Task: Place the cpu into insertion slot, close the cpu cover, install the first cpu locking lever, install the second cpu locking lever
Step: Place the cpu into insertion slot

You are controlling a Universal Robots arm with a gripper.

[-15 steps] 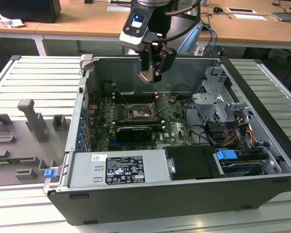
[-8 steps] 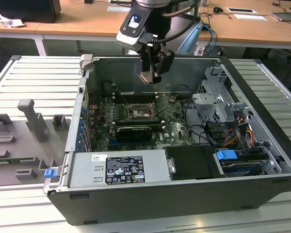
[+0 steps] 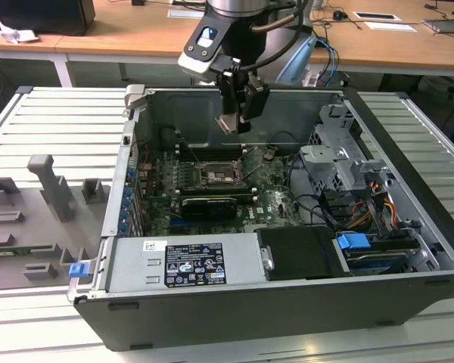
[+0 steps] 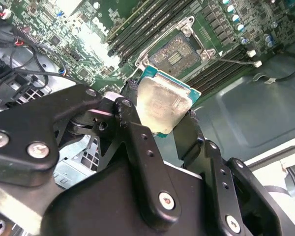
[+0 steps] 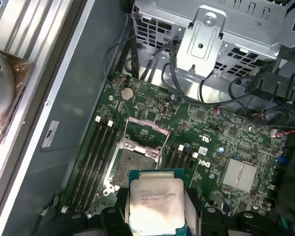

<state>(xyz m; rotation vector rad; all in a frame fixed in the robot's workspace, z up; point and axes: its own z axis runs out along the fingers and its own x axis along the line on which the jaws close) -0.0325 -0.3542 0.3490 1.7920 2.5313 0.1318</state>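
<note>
My gripper [image 3: 231, 121] hangs above the open computer case, shut on the cpu [image 3: 228, 124], a small flat square chip with a silvery top. In both wrist views the black fingers [image 4: 187, 132] clamp the cpu [image 4: 162, 105] by two opposite edges. The insertion slot [image 5: 131, 167] lies open on the green motherboard [image 5: 211, 142], below the chip and apart from it. The cpu cover [image 5: 140, 146], a thin silver frame, stands raised at the slot's side toward the drive cage. The slot [image 3: 214, 178] sits well below the gripper in the exterior view.
Black memory slots [image 5: 96, 152] flank the socket. A silver drive cage [image 3: 337, 159] with loose cables [image 3: 310, 204] fills the case on the exterior view's right. The power supply [image 3: 185, 263] lies along the near wall. Grey fixtures [image 3: 49, 189] stand on the table outside.
</note>
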